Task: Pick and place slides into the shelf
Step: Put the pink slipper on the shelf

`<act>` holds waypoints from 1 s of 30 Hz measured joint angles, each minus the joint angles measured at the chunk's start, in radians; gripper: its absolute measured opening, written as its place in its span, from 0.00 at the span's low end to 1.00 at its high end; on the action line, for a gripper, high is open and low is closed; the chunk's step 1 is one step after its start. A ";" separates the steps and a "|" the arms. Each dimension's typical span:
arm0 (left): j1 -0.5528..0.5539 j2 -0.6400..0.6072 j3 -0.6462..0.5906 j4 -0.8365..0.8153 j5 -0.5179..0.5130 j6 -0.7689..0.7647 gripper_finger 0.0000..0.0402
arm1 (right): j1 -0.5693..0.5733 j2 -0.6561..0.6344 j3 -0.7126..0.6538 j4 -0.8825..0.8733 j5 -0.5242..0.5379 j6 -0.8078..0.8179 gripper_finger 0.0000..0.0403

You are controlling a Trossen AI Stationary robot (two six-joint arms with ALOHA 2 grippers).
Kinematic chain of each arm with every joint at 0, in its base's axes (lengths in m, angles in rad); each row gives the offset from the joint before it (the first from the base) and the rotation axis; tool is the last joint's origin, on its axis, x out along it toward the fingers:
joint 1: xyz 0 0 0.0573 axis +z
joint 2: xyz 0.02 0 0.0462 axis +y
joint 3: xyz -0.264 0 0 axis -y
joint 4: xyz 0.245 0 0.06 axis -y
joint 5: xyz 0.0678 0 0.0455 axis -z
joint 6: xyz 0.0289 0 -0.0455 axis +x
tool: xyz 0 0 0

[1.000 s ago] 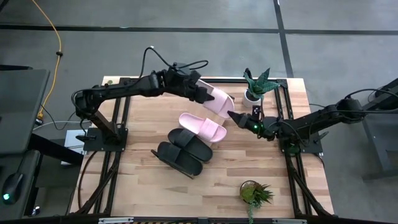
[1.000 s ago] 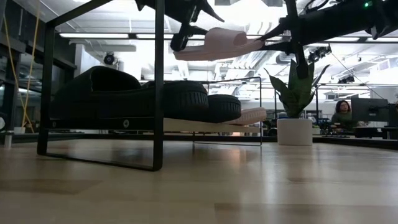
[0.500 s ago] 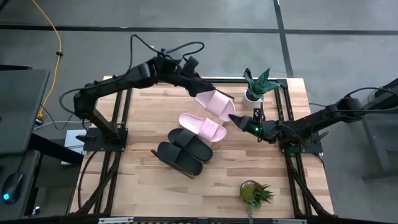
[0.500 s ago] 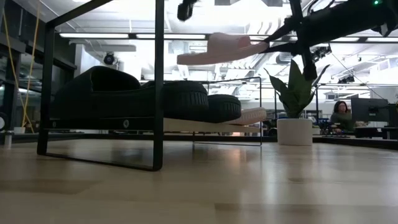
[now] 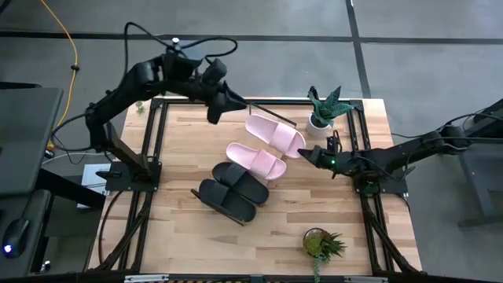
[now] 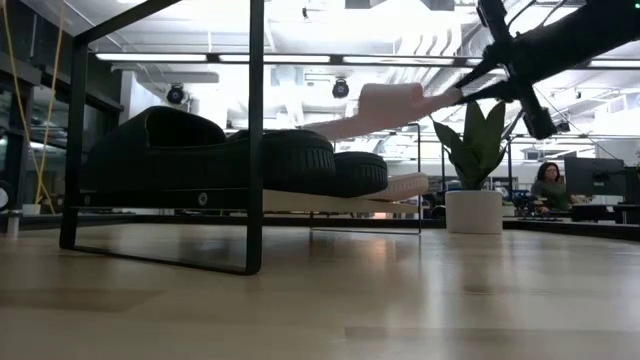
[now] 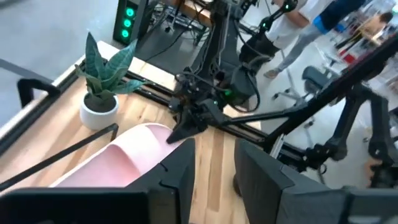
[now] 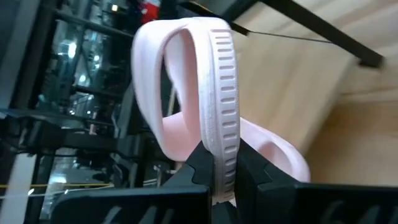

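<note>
One pale pink slide (image 5: 273, 132) hangs tilted from my right gripper (image 5: 308, 155), above the far end of the shelf (image 6: 255, 130); in the low view the slide (image 6: 385, 108) slopes down toward the black slides. The second pink slide (image 5: 257, 161) and two black slides (image 5: 240, 182) (image 5: 224, 198) lie on their soles on the shelf board (image 6: 300, 203). My left gripper (image 5: 214, 112) is open and empty, raised near the table's far left, well away from the held slide (image 7: 124, 155). My right gripper pinches the ribbed sole edge (image 8: 219, 146) at the pink slide's right-hand end between its two fingers (image 8: 200, 163). It comes nearly level from the table's right side. The slide reaches leftward, its free end tipped down; I cannot tell whether that end touches anything.
A potted plant in a white pot (image 5: 322, 110) stands at the far right, close behind the held slide and my right arm. Another plant (image 5: 322, 244) sits near the front right. Bare tabletop lies left of the shelf (image 5: 177, 149). A person (image 6: 550, 180) sits in the room beyond.
My left gripper has let go of the pink slide and drawn back up toward the far left edge. The slide stays in my right gripper alone; it has sunk, and its free end has tipped down toward the shelf. My right gripper has shifted slightly toward the right edge.
</note>
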 joint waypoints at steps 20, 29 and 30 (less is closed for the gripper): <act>-0.187 -0.082 0.002 -0.140 -0.246 0.079 0.21 | -0.118 0.068 0.000 -0.054 -0.168 0.164 0.01; -0.207 -0.082 0.002 -0.155 -0.276 0.083 0.20 | -0.157 0.172 0.000 0.082 -0.195 0.157 0.01; -0.207 -0.082 0.002 -0.155 -0.276 0.083 0.20 | -0.163 0.182 0.000 0.088 -0.202 0.157 0.01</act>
